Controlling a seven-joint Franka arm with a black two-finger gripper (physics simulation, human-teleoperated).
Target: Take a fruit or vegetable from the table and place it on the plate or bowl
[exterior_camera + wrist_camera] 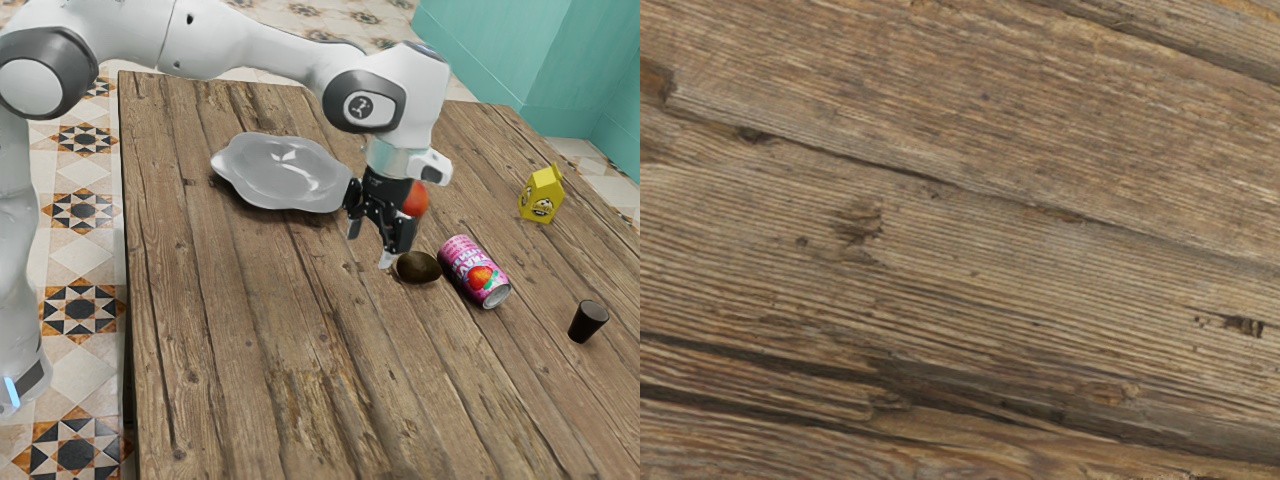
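Note:
A dark brown-green avocado [418, 268] lies on the wooden table [250, 380]. A red round fruit [417, 200] sits behind my hand, partly hidden by it. The pale grey wavy-rimmed plate [278, 172] rests toward the exterior view's upper left of the hand. My black gripper [368, 246] points down just above the table, beside the avocado on its plate side. Its fingers stand apart and open, with nothing between them. The wrist view looks at bare wood planks [960, 240].
A pink soda can [474, 271] lies on its side just past the avocado. A yellow carton [541, 193] stands at the far right, and a small black cup [588, 321] nearer the front right. The table's left edge drops to a tiled floor.

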